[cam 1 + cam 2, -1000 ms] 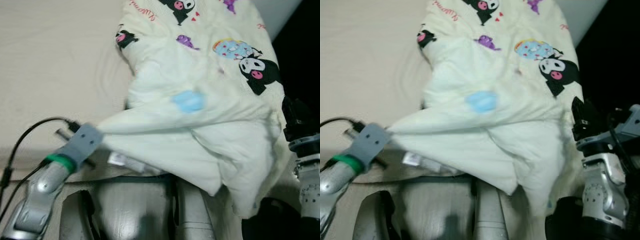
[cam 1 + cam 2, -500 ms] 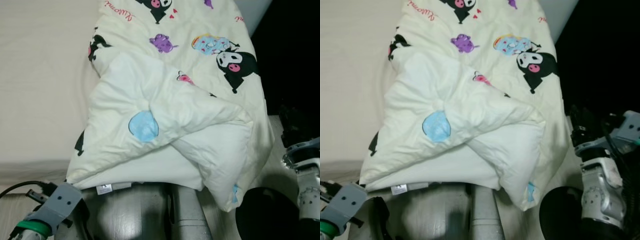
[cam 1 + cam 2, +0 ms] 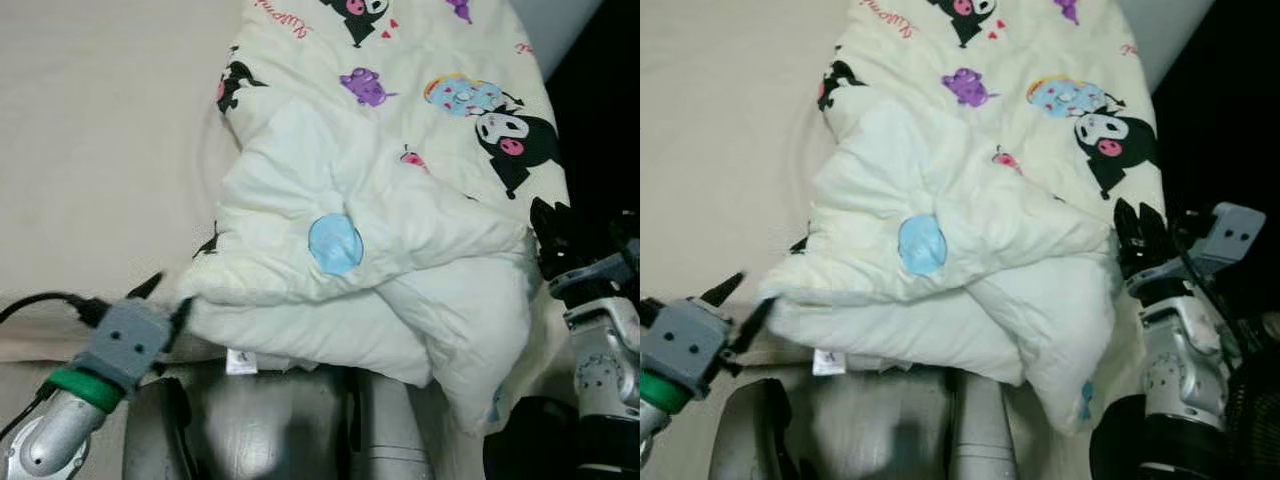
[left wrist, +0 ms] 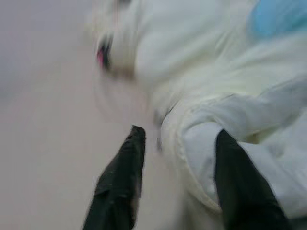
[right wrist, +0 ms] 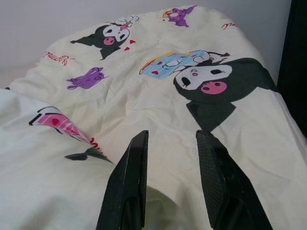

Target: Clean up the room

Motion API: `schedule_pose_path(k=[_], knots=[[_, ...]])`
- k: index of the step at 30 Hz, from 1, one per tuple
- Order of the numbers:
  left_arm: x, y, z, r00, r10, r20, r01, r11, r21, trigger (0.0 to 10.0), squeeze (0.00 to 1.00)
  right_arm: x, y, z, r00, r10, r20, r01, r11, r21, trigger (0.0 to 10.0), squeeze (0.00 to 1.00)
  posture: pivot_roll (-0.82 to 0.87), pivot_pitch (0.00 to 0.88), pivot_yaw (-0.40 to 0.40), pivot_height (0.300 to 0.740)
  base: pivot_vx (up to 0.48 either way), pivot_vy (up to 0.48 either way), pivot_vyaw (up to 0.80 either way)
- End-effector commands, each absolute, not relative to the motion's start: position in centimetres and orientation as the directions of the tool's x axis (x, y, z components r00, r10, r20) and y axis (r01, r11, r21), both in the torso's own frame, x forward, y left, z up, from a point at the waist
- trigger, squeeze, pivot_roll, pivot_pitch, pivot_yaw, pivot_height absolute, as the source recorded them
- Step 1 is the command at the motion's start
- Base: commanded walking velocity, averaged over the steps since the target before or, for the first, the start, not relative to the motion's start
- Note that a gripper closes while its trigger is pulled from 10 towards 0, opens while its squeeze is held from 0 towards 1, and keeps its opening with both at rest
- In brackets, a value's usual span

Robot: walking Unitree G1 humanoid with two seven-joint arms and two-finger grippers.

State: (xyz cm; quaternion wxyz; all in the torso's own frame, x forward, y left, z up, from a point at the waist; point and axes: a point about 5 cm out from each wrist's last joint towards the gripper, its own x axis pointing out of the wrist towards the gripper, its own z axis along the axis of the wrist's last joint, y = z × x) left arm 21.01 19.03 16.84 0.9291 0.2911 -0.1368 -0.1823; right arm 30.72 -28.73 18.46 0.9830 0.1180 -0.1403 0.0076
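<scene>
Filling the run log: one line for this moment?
left gripper: open, at folded cream cartoon-print quilt corner | right gripper: open, at quilt's right edge | beige bed sheet

Left wrist view motion-blurred; quilt (image 3: 400, 180) cut off at the top edge of both eye views

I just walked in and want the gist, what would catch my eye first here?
A cream quilt with cartoon prints lies bunched and folded over on the beige bed. The left gripper, open, straddles the quilt's near corner fold, while the right gripper, open, hovers at its right edge.
</scene>
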Motion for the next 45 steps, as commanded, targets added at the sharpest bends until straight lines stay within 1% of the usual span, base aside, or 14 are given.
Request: schedule_pose_path(k=[1,2,11,12,13,14,15,21,23,24,25,27,35,45], knots=[[20.3,18.1,16.8,0.850,-0.510,0.129,0.313,0.687,0.655,10.0,1.00,30.5,-29.1,17.8,0.965,-0.036,0.259,-0.026,0.973,0.231,10.0,0.00,-0.10,0.213,-0.016,0.505,0.000,0.000,0.00],[20.7,17.8,17.0,0.840,-0.527,0.128,0.320,0.672,0.668,10.0,0.03,30.6,-29.1,17.8,0.965,-0.035,0.258,-0.026,0.973,0.230,10.0,0.00,-0.11,0.210,-0.015,0.505,0.000,0.000,0.00],[22.9,16.2,19.3,0.806,-0.561,0.190,0.316,0.679,0.663,10.0,0.00,30.9,-29.3,18.2,0.963,-0.029,0.267,-0.032,0.975,0.221,10.0,0.00,-0.13,0.204,-0.019,0.505,0.000,0.000,0.00],[24.2,16.9,19.8,0.841,-0.499,0.207,0.293,0.744,0.601,10.0,0.00,30.9,-29.4,18.3,0.963,-0.029,0.269,-0.031,0.976,0.217,10.0,0.00,-0.14,0.202,-0.022,0.505,0.000,0.000,0.00],[25.2,17.6,20.1,0.862,-0.459,0.214,0.276,0.780,0.561,10.0,0.20,30.8,-29.5,18.4,0.962,-0.031,0.270,-0.029,0.977,0.213,10.0,0.00,-0.14,0.200,-0.023,0.505,0.000,0.000,0.00],[25.2,17.6,20.1,0.862,-0.459,0.214,0.276,0.780,0.561,10.0,0.20,30.8,-29.5,18.4,0.962,-0.031,0.270,-0.029,0.977,0.213,10.0,0.00,-0.14,0.200,-0.023,0.505,0.000,0.000,0.00],[25.9,18.7,20.2,0.877,-0.435,0.204,0.276,0.803,0.528,10.0,1.00,30.7,-29.8,18.4,0.962,-0.033,0.272,-0.025,0.978,0.209,10.0,0.00,-0.14,0.201,-0.021,0.505,0.000,0.000,0.00],[25.0,17.9,19.8,0.827,-0.546,0.133,0.403,0.742,0.536,10.0,1.00,30.6,-29.9,18.4,0.961,-0.037,0.273,-0.021,0.978,0.208,10.0,0.00,-0.14,0.203,-0.024,0.505,0.000,0.000,0.00],[25.1,15.9,19.3,0.794,-0.601,0.093,0.444,0.677,0.586,10.0,0.98,30.9,-29.8,18.2,0.962,-0.036,0.269,-0.023,0.977,0.211,10.0,0.00,-0.13,0.197,-0.029,0.505,0.000,0.000,0.00],[26.0,14.2,18.4,0.790,-0.610,0.062,0.424,0.616,0.665,10.0,0.00,31.1,-29.6,18.2,0.963,-0.033,0.267,-0.026,0.977,0.213,10.0,0.00,-0.13,0.195,-0.032,0.505,0.000,0.000,0.00],[26.0,14.2,18.4,0.790,-0.610,0.062,0.424,0.616,0.665,10.0,0.00,31.1,-29.6,18.2,0.963,-0.033,0.267,-0.026,0.977,0.213,10.0,0.00,-0.13,0.195,-0.032,0.505,0.000,0.000,0.00],[27.4,10.5,17.1,0.766,-0.642,0.021,0.406,0.509,0.759,10.0,0.00,31.4,-29.3,18.2,0.964,-0.025,0.264,-0.033,0.977,0.212,10.0,0.00,-0.15,0.193,-0.037,0.505,0.000,0.000,0.00],[29.2,4.7,15.7,0.735,-0.677,-0.036,0.441,0.438,0.783,10.0,0.00,31.3,-30.3,18.7,0.963,-0.032,0.267,-0.020,0.982,0.190,10.0,0.00,-0.17,0.192,-0.033,0.505,0.000,0.000,0.00],[29.8,3.6,15.0,0.762,-0.642,-0.091,0.471,0.452,0.757,10.0,0.00,30.9,-30.3,18.4,0.963,-0.040,0.268,-0.013,0.982,0.191,10.0,0.00,-0.18,0.195,-0.027,0.505,0.000,0.000,0.00]])
